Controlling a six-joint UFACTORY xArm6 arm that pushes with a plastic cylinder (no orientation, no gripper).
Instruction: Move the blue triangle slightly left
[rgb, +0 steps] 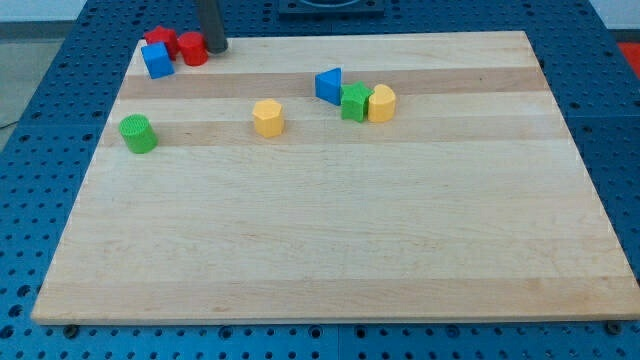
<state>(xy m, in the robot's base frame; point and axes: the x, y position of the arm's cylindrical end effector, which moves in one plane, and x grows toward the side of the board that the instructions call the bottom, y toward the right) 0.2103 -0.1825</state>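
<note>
Tip: my tip touches the red cylinder, top left.
Jaws: none, a bare rod grasping nothing.
Blue triangle: well right, beside the green block.
Writing: none readable.

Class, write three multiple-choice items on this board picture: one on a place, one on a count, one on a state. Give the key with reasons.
1. Where is my tip?
A. the view's top left, beside the red cylinder block
B. the view's bottom right
C. touching the green cylinder block

2. How many yellow blocks lie on the wooden board?
A. one
B. two
C. four

3. The blue triangle block is
A. stacked on another block
B. off the board
C. beside the green star-like block

Key: A, the rod ends by the red cylinder; B, one mid-board, one right of the green; C, they sit adjacent.
</note>
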